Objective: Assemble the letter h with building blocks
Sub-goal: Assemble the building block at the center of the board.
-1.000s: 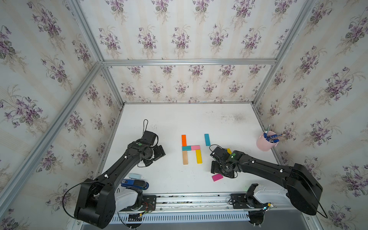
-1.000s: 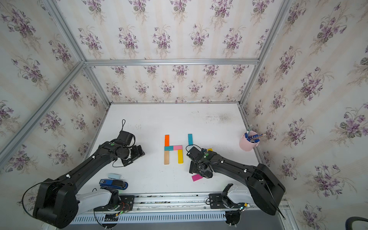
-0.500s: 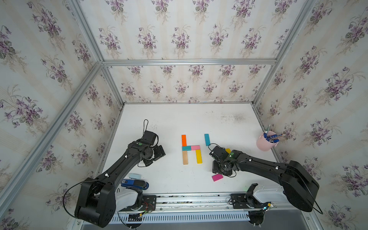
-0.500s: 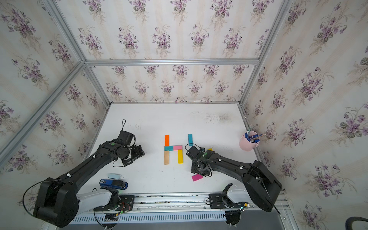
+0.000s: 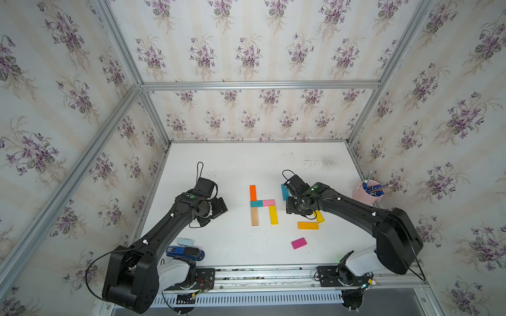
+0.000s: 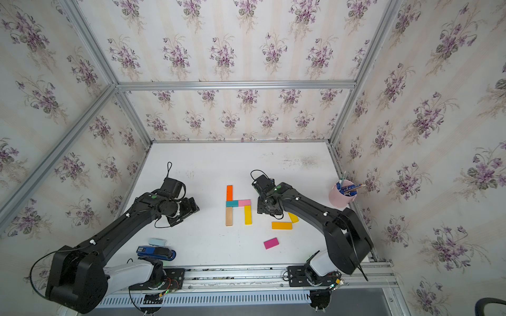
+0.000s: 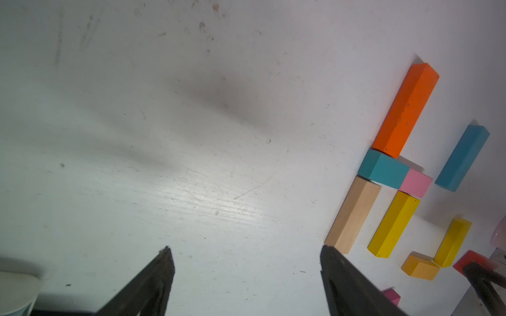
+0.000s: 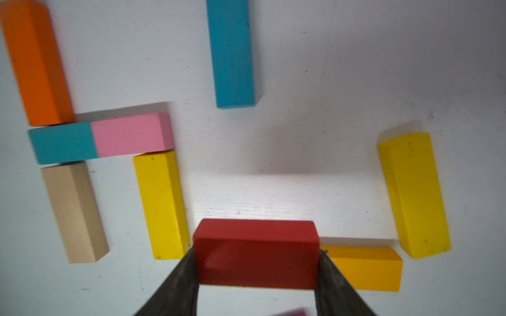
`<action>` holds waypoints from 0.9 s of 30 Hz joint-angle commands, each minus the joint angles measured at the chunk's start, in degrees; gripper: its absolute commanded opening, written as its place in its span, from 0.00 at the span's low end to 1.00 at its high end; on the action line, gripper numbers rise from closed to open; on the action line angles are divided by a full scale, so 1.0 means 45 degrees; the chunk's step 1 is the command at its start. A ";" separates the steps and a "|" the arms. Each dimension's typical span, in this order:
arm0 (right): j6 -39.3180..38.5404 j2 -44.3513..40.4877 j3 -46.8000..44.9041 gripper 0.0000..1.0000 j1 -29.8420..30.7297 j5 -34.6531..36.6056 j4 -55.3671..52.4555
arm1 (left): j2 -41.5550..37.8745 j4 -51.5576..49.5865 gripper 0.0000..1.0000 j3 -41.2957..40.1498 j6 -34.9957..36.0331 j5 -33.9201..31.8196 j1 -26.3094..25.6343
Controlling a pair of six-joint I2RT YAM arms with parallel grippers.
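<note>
The right fingers [image 5: 292,207] have just narrowed. They now pinch the red block [image 8: 256,253] by its ends and have drawn back from the loose blocks, uncovering the amber block [image 5: 308,225] beside the other yellow block [image 5: 319,216]. The left fingers [image 5: 216,210] stay spread and empty over bare surface [image 5: 246,164].

The letter h [image 5: 261,203] lies flat between the two sets of fingers, just beside the right ones. The orange block [image 5: 252,193] and wood block [image 5: 254,216] form the stem, the teal block [image 5: 256,203] and pink block [image 5: 269,202] the crossbar, and the yellow leg [image 5: 273,214] hangs under the pink end. All five touch. It already reads complete, so the red block is likely a piece for a second h, being brought to the blue block.
</note>
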 commanded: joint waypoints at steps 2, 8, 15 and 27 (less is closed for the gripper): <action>-0.1281 0.0868 -0.0004 0.41 -0.0123 -0.0167 0.1084 | -0.0126 -0.0188 0.86 0.0106 -0.0017 -0.0262 0.0005; -0.1479 0.2020 0.0009 0.42 -0.0502 -0.0244 0.1979 | 0.0159 -0.0088 0.86 0.0104 -0.0005 -0.0204 0.0012; -0.1694 0.2576 -0.0021 0.43 -0.0842 -0.0195 0.2362 | 0.0085 -0.0124 0.86 0.0094 0.0052 -0.0307 0.0014; -0.1790 0.3089 0.0268 0.68 -0.0983 -0.0238 0.2431 | 0.0031 -0.0100 0.86 -0.0052 -0.0007 -0.0267 0.0000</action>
